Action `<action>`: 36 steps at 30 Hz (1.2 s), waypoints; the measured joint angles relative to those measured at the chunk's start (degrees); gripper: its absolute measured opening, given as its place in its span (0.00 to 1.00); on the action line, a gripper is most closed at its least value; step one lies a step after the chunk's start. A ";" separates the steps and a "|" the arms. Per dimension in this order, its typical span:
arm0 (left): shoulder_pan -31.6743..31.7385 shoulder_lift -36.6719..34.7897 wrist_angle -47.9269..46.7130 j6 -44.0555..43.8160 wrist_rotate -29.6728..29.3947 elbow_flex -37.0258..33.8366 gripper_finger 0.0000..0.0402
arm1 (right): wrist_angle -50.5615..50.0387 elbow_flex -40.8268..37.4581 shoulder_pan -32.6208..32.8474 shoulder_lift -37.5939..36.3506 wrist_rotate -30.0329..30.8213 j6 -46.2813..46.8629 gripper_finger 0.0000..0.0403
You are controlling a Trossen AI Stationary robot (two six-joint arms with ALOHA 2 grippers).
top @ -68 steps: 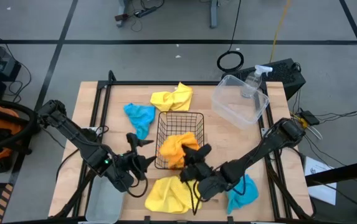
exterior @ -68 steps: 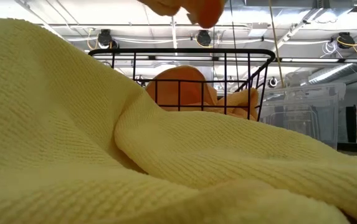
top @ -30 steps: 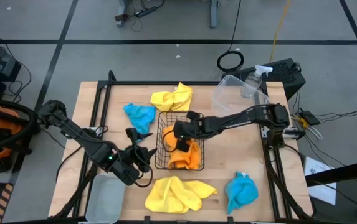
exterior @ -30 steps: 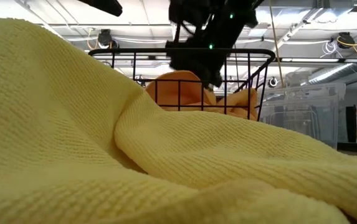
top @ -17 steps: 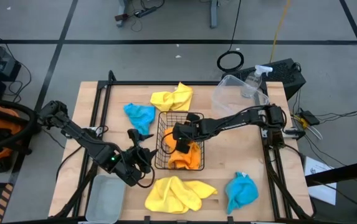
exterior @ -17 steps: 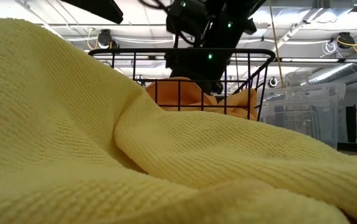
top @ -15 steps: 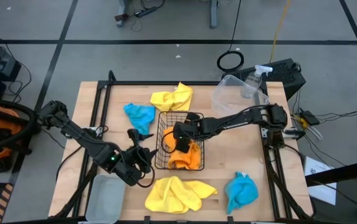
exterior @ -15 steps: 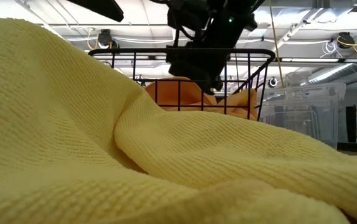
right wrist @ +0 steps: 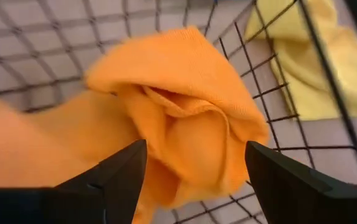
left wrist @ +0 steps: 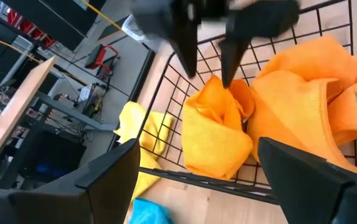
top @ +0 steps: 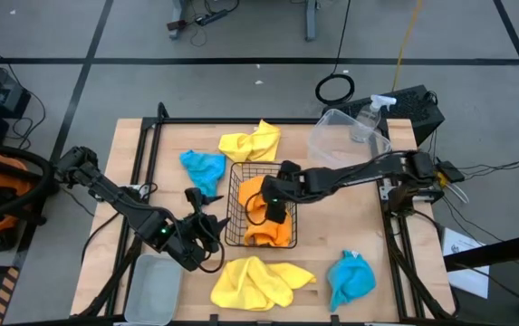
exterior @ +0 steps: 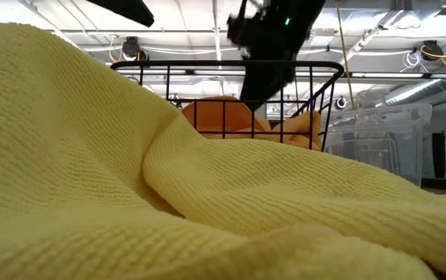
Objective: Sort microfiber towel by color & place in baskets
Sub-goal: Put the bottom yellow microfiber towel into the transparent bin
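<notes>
- Orange towels (top: 261, 217), both of them, lie bunched inside the black wire basket (top: 234, 197) at the middle of the tabletop (top: 331, 235); by the look of it that colour is sorted.
- Yellow is not yet done: one yellow towel (top: 251, 141) lies just beyond the basket's far side, the other yellow towel (top: 254, 281) is spread on the near side, just in front of the basket.
- Teal is untouched too: one teal towel (top: 202, 168) sits beside the basket's far-left corner, the other teal towel (top: 351, 279) lies near the front right edge.
- Neither the clear tub (top: 350, 145) at the far right nor the pale tray (top: 153, 288) at the front left shows any cloth, so I judge roughly a third of the job finished.
- Right gripper (top: 275, 201) reaches in from the right and hangs over the basket, above the orange heap; in its wrist view its fingers (right wrist: 121, 171) stand wide apart with nothing between them, the orange cloth lying loose below.
- Left gripper (top: 206, 226) waits high at the basket's left side, pointing at it, fingers (left wrist: 113, 168) spread wide and empty.
</notes>
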 joint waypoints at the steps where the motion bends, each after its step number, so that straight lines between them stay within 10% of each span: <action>1: -0.09 0.00 -0.01 -0.46 0.66 0.00 0.82 | -0.04 0.00 0.87 -1.13 0.04 0.34 0.66; 17: -8.87 1.26 23.44 8.16 28.74 -5.44 0.82 | 4.25 0.00 26.75 -7.05 12.74 4.12 0.63; 36: -8.12 18.14 33.50 1.95 38.11 -5.44 0.82 | 11.46 -0.02 38.73 0.11 19.67 8.98 0.63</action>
